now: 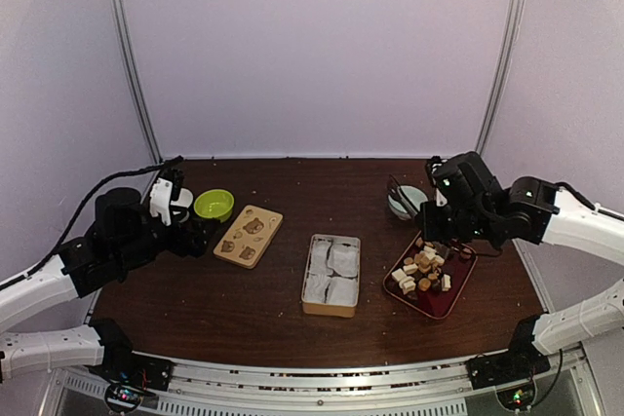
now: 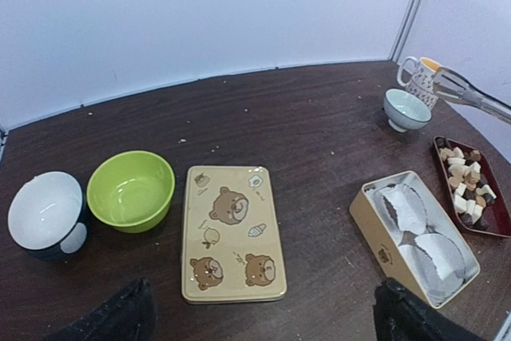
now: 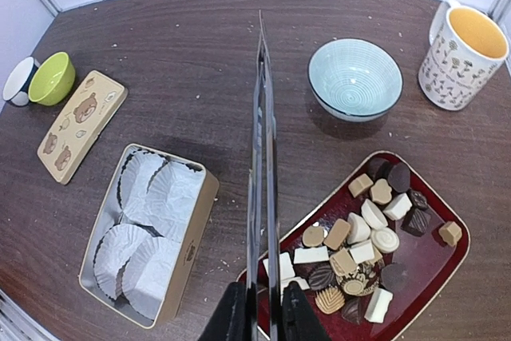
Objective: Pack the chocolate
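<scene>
Dark wood table (image 1: 292, 182) is carrying everything; clock positions are read from the table centre in the top view. Tan tin (image 1: 330, 311) is sitting just toward 6 and holding four white paper liners (image 1: 331, 270), with no pieces in them. Red tray (image 1: 450, 301) is lying at 4, angled. Bear-print lid (image 1: 249, 236) is lying flat at 9. Left gripper (image 2: 263, 321) is hovering near 9 with fingers spread wide and nothing between them. Right gripper (image 3: 263, 313) is clamping metal tongs (image 3: 262, 157), whose blades are running nearly together and carrying nothing. Green bowl (image 1: 214, 205) is sitting at 10, pale blue bowl (image 1: 405, 202) at 2. Chocolate (image 1: 421, 268) is all sitting in the tray: small white, tan and dark brown pieces (cubes, rounds, a few ribbed), bunched on the tray's tin-facing side.
</scene>
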Tool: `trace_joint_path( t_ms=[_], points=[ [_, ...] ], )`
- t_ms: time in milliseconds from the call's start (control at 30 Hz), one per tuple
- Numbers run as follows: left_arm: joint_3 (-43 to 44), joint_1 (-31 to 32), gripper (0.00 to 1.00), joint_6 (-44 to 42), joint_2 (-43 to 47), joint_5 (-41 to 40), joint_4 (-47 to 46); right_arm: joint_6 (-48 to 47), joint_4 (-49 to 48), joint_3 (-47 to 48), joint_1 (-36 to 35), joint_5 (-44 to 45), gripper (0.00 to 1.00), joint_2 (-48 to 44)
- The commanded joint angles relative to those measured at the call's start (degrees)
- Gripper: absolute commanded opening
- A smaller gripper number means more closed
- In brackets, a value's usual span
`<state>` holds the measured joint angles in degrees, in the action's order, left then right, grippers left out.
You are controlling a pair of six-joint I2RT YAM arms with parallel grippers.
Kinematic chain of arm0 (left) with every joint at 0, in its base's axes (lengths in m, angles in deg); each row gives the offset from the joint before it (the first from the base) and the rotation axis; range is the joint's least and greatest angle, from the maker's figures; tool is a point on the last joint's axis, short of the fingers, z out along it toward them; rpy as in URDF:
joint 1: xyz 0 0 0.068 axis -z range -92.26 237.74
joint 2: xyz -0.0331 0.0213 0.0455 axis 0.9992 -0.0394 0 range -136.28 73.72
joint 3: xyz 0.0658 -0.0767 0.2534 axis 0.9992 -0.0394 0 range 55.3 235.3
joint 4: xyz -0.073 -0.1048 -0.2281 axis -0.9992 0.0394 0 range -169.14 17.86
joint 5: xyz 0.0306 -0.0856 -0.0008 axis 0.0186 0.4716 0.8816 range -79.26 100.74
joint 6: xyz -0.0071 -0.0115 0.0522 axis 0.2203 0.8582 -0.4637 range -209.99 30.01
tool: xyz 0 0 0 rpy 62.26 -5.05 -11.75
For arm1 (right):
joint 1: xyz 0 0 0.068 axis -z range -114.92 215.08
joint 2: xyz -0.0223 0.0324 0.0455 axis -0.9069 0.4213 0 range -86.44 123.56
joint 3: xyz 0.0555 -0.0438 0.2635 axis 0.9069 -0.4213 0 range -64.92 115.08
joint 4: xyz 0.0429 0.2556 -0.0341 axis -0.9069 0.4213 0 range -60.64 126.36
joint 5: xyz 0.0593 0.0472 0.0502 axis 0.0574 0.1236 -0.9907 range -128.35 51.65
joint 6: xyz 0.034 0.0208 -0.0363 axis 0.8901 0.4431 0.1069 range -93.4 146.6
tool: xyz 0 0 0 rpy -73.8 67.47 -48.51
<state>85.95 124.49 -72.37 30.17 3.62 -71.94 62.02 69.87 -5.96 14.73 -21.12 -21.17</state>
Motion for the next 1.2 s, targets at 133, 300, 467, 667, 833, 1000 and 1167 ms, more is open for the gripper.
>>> trace_joint_path(
  t_ms=[133,300,467,667,833,1000,1167],
  points=[
    [2.7,-0.2,0.98,4.4,-1.0,4.9,-2.1,-11.7,-13.6,-5.8,0.2,-3.9,0.14,-3.9],
    [3.9,-0.2,0.98,2.4,-1.0,2.9,0.3,-16.0,-15.1,-7.6,0.4,-3.9,0.15,-2.1],
    [4.0,-0.1,0.98,8.8,-3.3,11.4,-4.3,-17.2,-15.3,-6.6,0.4,-7.7,0.11,0.8],
    [2.2,-0.1,0.98,27.5,-12.8,28.1,-27.3,-18.7,-22.2,-7.5,0.3,-18.5,0.13,-1.5],
    [3.2,1.4,0.98,38.0,-22.8,33.9,-47.7,-16.4,-27.8,-7.2,0.1,-25.9,0.13,-3.0],
    [8.8,4.1,0.95,38.0,-27.3,34.4,-50.4,-11.6,-34.2,-6.1,0.0,-31.6,0.13,-4.1],
    [14.9,6.6,0.80,39.2,-31.5,35.9,-51.9,-5.9,-41.6,-5.5,-0.1,-37.5,0.13,-4.6]
  ],
)
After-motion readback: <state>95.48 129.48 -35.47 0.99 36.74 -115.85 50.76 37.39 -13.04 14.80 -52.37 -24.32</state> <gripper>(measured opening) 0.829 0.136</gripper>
